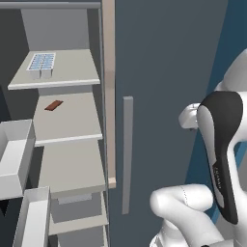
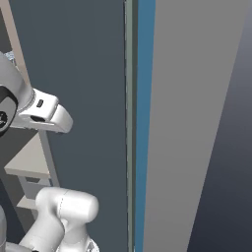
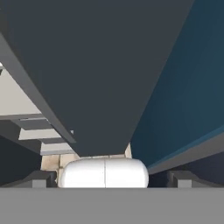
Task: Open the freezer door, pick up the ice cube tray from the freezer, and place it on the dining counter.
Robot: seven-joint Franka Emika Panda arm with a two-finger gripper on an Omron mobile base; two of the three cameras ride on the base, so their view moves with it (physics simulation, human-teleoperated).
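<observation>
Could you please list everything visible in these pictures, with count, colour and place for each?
ice cube tray: one, white with pale blue cubes, on the freezer's top shelf, near its left front.
brown bar: one, flat, on the second shelf.
freezer: one, light grey walls, pale shelves, standing open at left.
door bins: two, white, at far left, on the opened freezer door.
plain grey door: one, slate grey, shut, right of the freezer.
bar handle: one, grey, vertical, on that door.
gripper: one, dark fingertips, open, holding nothing.

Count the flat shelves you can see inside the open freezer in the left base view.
4: the top shelf bears the ice cube tray; the second bears a small brown bar; a third lies below; a fourth sits lowest. More may be hidden.
</observation>
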